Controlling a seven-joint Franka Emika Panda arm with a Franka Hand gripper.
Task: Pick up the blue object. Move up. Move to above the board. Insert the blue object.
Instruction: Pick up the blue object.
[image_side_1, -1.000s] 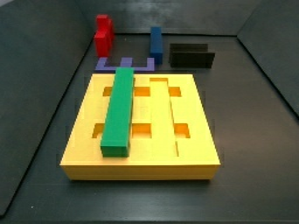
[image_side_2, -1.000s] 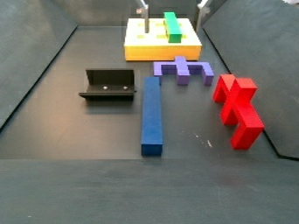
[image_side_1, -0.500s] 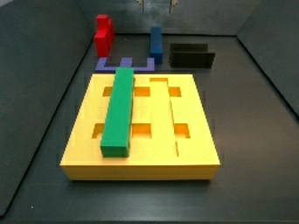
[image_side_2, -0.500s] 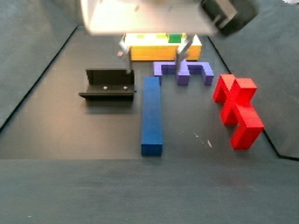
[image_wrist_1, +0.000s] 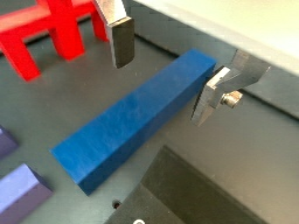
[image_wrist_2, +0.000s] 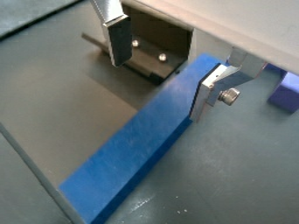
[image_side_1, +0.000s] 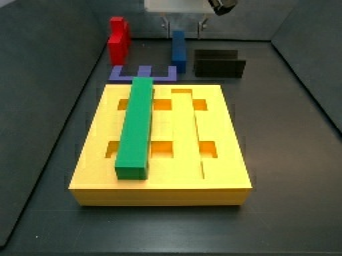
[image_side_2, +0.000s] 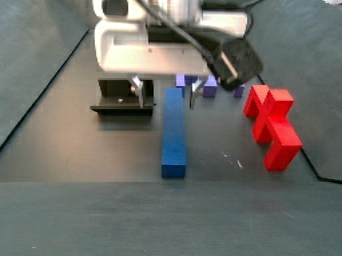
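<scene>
The blue object (image_wrist_1: 135, 114) is a long blue bar lying flat on the dark floor; it also shows in a wrist view (image_wrist_2: 146, 144) and in both side views (image_side_1: 178, 45) (image_side_2: 174, 125). My gripper (image_wrist_1: 163, 68) is open and empty. It hangs over the middle of the bar, one finger (image_wrist_2: 115, 39) out toward the fixture and one (image_wrist_2: 212, 92) close against the bar's other side. It shows in both side views (image_side_2: 166, 93) (image_side_1: 179, 18). The yellow board (image_side_1: 201, 150) carries a green bar (image_side_1: 136, 125) in one groove; in a side view the arm hides the board.
The dark fixture (image_side_2: 120, 100) stands right beside the bar (image_wrist_2: 152, 48). A purple-blue U-shaped piece (image_side_1: 144, 73) lies between bar and board. A red piece (image_side_2: 271, 125) stands on the bar's other side (image_wrist_1: 47, 31). Grey walls enclose the floor.
The gripper has come from over the board and lowered over the middle of the blue bar. The bar and the other pieces have not moved.
</scene>
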